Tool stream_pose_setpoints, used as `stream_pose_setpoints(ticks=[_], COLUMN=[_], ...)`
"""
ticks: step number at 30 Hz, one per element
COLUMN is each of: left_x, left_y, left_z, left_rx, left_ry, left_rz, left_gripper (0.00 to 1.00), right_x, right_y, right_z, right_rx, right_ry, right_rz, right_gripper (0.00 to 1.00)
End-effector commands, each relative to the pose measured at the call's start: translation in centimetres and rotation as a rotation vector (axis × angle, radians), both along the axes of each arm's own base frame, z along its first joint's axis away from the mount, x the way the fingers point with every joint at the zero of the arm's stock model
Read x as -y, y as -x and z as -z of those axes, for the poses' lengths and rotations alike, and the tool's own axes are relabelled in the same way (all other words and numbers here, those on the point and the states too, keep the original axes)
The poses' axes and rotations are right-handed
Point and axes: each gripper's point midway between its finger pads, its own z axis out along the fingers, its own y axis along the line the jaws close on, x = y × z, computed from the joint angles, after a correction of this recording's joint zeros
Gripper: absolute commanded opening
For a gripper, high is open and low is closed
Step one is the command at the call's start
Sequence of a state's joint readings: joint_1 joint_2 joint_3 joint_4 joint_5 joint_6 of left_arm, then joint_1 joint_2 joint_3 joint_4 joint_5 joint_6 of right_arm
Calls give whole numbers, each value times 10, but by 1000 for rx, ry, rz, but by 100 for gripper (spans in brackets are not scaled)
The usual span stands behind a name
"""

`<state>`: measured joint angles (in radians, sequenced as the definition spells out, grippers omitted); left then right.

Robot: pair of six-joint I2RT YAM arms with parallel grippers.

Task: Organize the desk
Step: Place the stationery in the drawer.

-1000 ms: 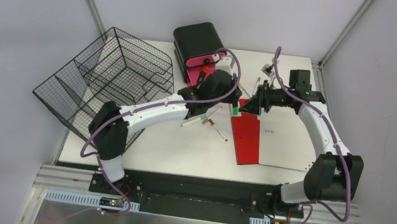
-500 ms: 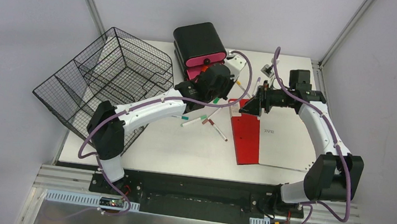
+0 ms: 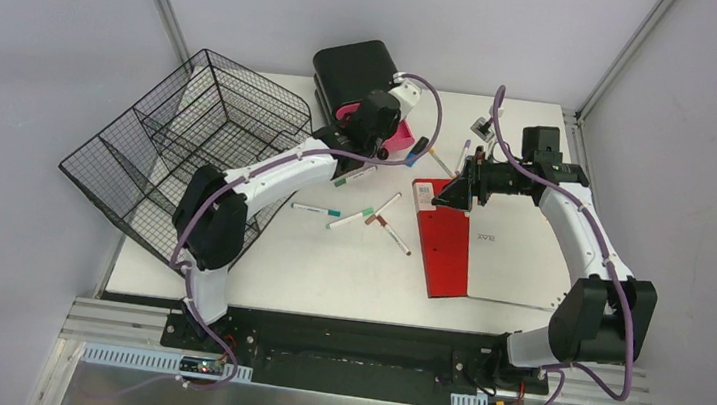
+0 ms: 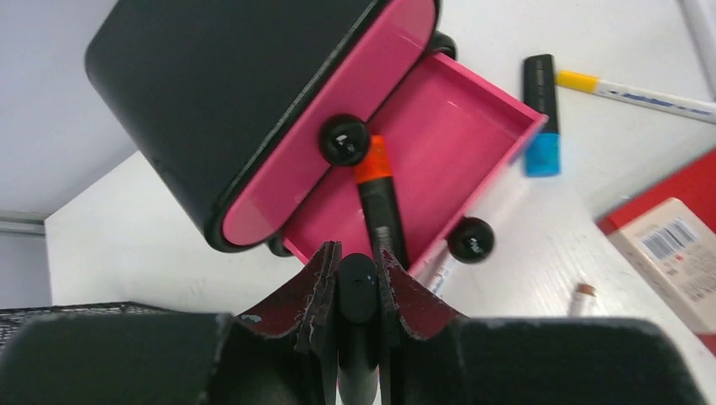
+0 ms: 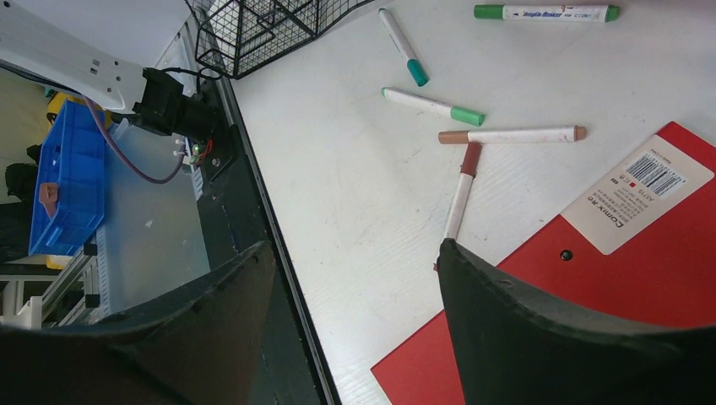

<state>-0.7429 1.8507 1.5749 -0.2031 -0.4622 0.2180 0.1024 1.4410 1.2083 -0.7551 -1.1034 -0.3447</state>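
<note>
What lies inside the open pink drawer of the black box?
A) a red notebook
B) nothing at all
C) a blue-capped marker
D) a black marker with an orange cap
D: the left wrist view shows a black marker with an orange cap lying in the pink drawer, while the blue-capped marker lies outside it on the desk.

A black wire basket (image 3: 223, 118) tilts left of a black-and-pink drawer box (image 3: 349, 66) (drawer open), loose markers (image 3: 351, 218) nearby.
</note>
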Motion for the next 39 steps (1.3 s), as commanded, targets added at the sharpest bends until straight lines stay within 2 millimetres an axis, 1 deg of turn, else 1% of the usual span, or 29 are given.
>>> stream_pose_setpoints(ticks=[1, 6, 9, 10, 11, 13, 16, 21, 26, 32, 35, 39], left_x=[-4, -6, -6, -6, -5, -5, -7, -11, -14, -16, -13, -5], left_y=[-29, -53, -63, -66, -70, -76, -83, -92, -93, -87, -79, -65], left_z=[-28, -23, -20, -17, -18, -13, -5, -1, -2, -8, -20, -28], left_rx=[118, 173, 200, 199, 217, 226, 240, 273, 286, 288, 298, 293], left_ry=[-15, -96, -130, -148, -148, -172, -216, -256, -252, -220, -190, -143], left_rz=[-43, -85, -97, -98, -104, -113, -128, -161, -185, -193, -180, -148], left_gripper=[0, 0, 0, 0, 0, 3, 10, 21, 34, 36, 39, 42], right_x=[-2, -2, -1, -1, -1, -1, -1, -1, 0, 0, 0, 0], right_y=[-8, -8, -8, -8, -8, -8, -8, -8, -8, -8, -8, -9], right_z=[-14, -12, -12, -12, -12, -12, -12, -10, -9, -9, -8, -7], right_rx=[73, 71, 70, 69, 69, 68, 71, 67, 65, 65, 62, 62], right_ry=[-5, -1, 1, 1, 2, 4, 4, 8, 12, 14, 14, 17], right_rz=[-20, -23, -24, -26, -26, -27, -28, -28, -29, -28, -28, -27], right_gripper=[74, 74, 74, 74, 74, 74, 74, 74, 74, 74, 74, 74])
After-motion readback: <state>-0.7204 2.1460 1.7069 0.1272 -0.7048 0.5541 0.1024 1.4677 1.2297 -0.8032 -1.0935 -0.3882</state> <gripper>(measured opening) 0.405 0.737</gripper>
